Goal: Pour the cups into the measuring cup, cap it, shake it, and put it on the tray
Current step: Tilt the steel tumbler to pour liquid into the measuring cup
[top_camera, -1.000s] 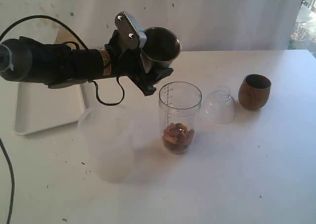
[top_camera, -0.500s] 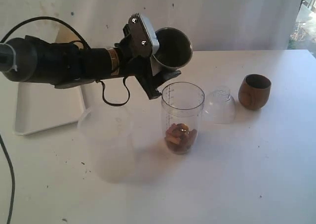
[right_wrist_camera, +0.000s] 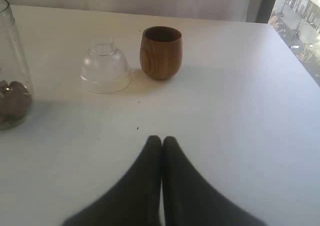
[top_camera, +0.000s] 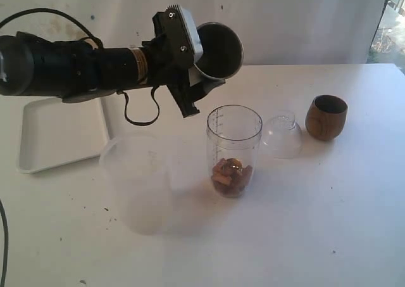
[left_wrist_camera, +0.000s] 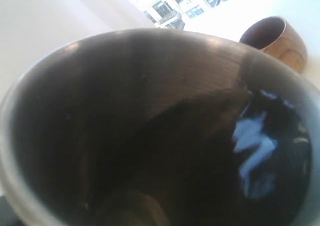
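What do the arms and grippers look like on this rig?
The left arm is a thick black cylinder with a tan band near the wrist, a thin black cable looping beneath it, and a grey metal plate at its tip. The right gripper has two smooth matte black fingers tapering to rounded tips.

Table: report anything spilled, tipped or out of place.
Nothing stands out. The brown pieces all lie inside the measuring cup, none on the table. Only the tumbler is tipped, held in the left claw. The wooden cup stands upright.
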